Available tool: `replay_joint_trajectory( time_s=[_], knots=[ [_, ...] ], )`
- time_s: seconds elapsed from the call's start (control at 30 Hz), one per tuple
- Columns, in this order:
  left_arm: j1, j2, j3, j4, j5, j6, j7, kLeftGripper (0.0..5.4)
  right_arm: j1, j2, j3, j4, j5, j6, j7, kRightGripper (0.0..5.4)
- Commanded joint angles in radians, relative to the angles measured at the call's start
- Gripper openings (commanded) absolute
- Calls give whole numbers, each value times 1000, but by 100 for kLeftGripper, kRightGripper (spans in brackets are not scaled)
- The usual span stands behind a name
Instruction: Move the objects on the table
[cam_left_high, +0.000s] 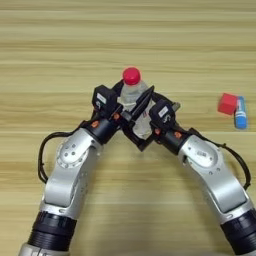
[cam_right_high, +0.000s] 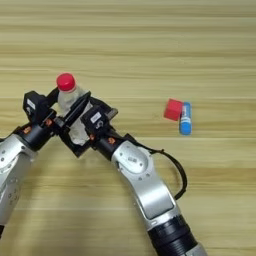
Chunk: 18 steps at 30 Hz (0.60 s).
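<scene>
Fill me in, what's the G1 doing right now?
Both arms meet at the middle of the table around a clear bottle with a red cap. The left gripper and right gripper both have fingers at its body, though the actual hold is hard to make out. A red cube and a blue tube lie untouched to the right.

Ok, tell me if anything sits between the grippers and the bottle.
Nothing visible does. The left gripper and right gripper are both already at the clear bottle, their fingers crossing over its body. The red cube and blue tube lie well off to the right.
</scene>
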<state>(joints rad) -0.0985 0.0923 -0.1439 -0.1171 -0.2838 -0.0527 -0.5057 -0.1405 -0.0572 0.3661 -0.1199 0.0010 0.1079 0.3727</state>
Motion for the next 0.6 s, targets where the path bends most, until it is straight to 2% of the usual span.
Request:
replay_joint_trajectory(
  time_s=[0.03, 0.37, 0.57, 0.6],
  knots=[
    [-26, -9, -1, -15, -3, -17, -3, 280, -8, 7, -5, 12, -6, 35, -13, 487],
    [-28, -9, 3, -8, -2, -18, -2, 280, -17, 18, -38, 11, 8, 47, -27, 373],
    [-31, -7, 4, -4, 1, -20, -3, 280, -22, 27, -53, 16, 9, 46, -37, 341],
    [-32, -6, 4, -3, 1, -20, -3, 316, -24, 30, -57, 18, 11, 45, -40, 338]
  ],
)
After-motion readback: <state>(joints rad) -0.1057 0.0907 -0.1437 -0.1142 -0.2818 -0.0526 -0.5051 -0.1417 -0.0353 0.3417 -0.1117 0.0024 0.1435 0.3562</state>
